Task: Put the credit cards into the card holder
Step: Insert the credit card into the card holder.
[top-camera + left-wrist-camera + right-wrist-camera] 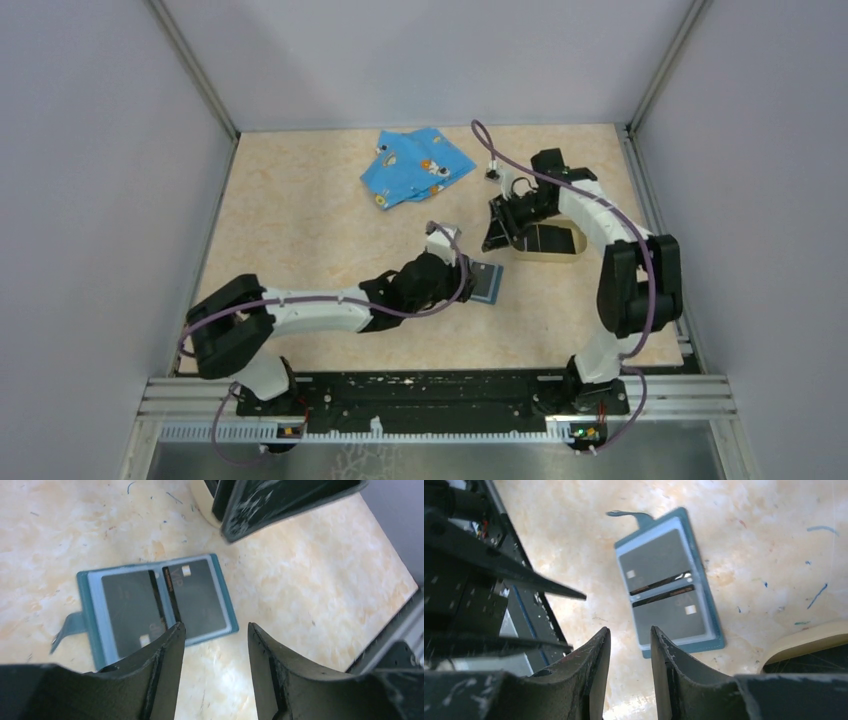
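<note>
The teal card holder (95,625) lies open and flat on the table, its strap sticking out at one side. Two black credit cards (127,612) (197,597) sit side by side in its light blue inside, also seen as the cards (656,560) (671,615) in the holder (711,625). My left gripper (215,626) hovers open well above the holder, with nothing between its fingers. My right gripper (630,629) is open by a narrower gap and empty, a little off the holder's end. From above, the holder (486,283) lies close to the left gripper (463,268) and the right gripper (497,238).
A tan oval tray (572,252) with something black inside stands right of the holder, under the right wrist. A bright blue cartoon-print cloth (415,165) lies at the back of the table. The left arm (474,580) is close beside the right gripper.
</note>
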Controlling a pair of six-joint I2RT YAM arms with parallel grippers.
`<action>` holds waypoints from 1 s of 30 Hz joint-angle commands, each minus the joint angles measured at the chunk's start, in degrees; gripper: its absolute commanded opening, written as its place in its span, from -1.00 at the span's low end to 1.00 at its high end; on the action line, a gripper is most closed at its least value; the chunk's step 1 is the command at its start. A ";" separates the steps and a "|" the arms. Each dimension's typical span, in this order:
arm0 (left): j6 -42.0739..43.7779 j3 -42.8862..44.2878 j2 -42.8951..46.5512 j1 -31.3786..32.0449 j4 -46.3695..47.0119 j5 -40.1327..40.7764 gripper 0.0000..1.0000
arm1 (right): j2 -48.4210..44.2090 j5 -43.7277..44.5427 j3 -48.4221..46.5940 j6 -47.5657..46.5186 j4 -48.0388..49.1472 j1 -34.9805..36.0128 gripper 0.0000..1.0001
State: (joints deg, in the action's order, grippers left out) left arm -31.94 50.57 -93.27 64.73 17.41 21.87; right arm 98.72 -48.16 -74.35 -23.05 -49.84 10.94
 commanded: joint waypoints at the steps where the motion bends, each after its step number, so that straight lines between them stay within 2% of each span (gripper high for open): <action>1: 9.49 -10.52 9.03 -0.13 9.47 -5.45 0.12 | -10.77 -8.45 2.90 -10.94 0.89 -0.22 -0.29; 5: 10.87 -21.30 18.75 -0.13 11.25 -1.85 0.19 | -20.73 -13.13 8.91 -20.88 4.36 -0.09 -0.28; 8: 11.05 -27.59 25.21 -0.21 12.54 1.22 0.46 | -27.83 -15.54 14.27 -29.64 7.94 -0.13 -0.24; 10: 10.80 -30.35 28.75 -0.37 12.41 2.55 0.79 | -31.28 -17.10 18.59 -31.00 12.92 -0.11 -0.18; 12: 9.65 -32.32 30.50 -0.46 11.66 3.19 0.94 | -33.54 -18.78 22.79 -28.58 18.56 -0.02 -0.15; 15: 7.87 -34.64 30.89 -0.56 12.20 2.46 0.97 | -35.78 -16.27 26.50 -35.31 16.22 -0.17 -0.11; 19: 7.16 -35.25 28.80 -1.21 13.44 1.68 0.97 | -38.56 -13.18 31.97 -40.85 18.79 -0.45 0.03; 24: 6.89 -34.85 26.11 -3.12 15.27 1.24 0.97 | -38.33 -11.20 32.89 -43.01 18.69 -0.48 0.04; 30: 7.25 -35.05 23.11 -8.39 18.18 -7.18 0.97 | -37.92 -10.67 33.86 -44.03 19.16 -0.47 0.08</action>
State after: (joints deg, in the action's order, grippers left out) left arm -24.67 15.68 -68.58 58.89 31.55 20.73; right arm 61.56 -57.93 -40.84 -64.18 -33.26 10.70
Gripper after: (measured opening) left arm 0.987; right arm 0.533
